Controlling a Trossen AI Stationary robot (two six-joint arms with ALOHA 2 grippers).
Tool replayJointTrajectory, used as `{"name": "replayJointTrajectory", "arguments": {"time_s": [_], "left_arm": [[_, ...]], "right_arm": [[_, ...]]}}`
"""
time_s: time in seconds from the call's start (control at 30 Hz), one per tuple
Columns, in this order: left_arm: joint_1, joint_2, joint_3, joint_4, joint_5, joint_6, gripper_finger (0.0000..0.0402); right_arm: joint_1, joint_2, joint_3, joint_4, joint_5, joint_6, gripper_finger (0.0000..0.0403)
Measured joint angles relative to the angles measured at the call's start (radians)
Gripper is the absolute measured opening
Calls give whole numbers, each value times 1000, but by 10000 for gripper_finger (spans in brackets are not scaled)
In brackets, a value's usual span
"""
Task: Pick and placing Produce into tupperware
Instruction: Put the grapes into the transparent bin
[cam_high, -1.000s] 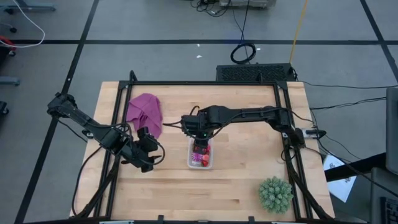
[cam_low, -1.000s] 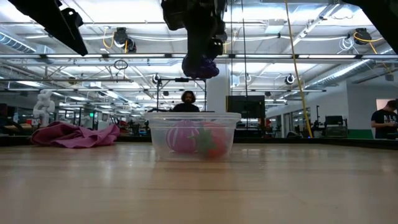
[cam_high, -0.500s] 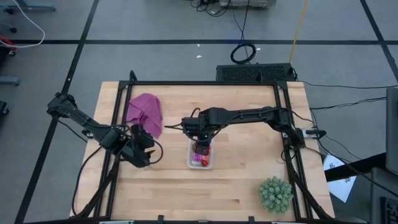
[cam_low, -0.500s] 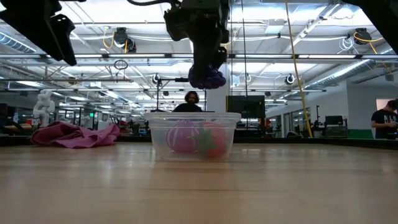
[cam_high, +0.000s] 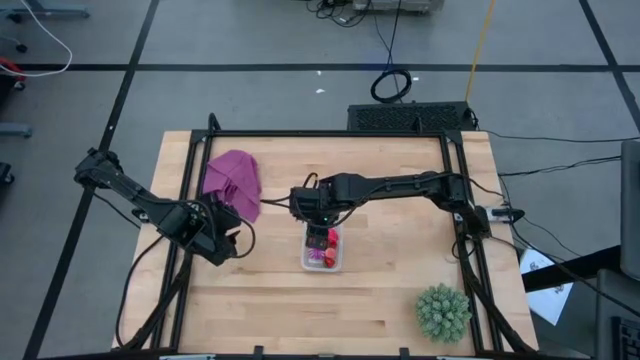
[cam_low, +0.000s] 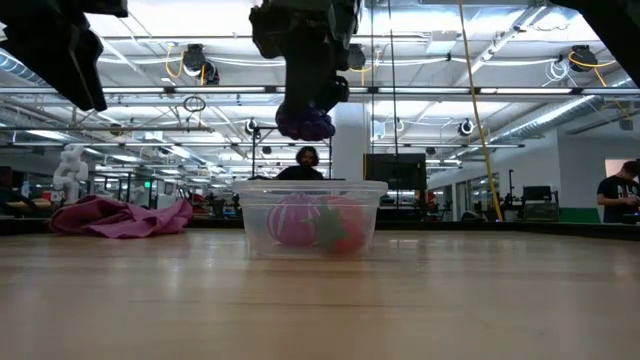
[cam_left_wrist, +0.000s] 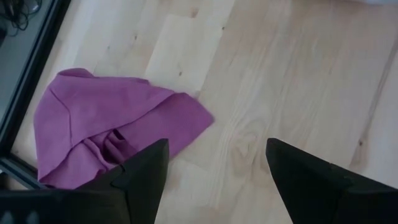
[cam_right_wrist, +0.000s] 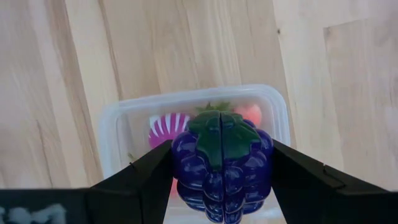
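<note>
The table (cam_high: 390, 290) was pale wood, matt with visible grain. The tupperware (cam_right_wrist: 118, 124) was clear, smooth plastic, slightly frosted at its rim. Above it, the purple grape bunch (cam_right_wrist: 221, 165) looked like glossy moulded plastic with a green leaf cap. Well apart from the tupperware lay a soft, creased magenta cloth (cam_left_wrist: 106, 127), matt.
</note>
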Motion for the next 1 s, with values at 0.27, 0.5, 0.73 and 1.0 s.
{"name": "replayJointTrajectory", "arguments": {"time_s": [0.27, 0.5, 0.73, 1.0], "left_arm": [[0, 0, 0, -17, 0, -2, 273], [0, 0, 0, -17, 0, -5, 273], [0, 0, 0, -17, 0, -5, 273], [0, 0, 0, -17, -7, -6, 273]], "right_arm": [[0, 0, 0, 8, 0, -6, 227], [5, -1, -92, 54, 0, -4, 227], [10, 0, -186, 108, -3, -4, 227], [39, -1, -270, 161, -7, 8, 227]]}}
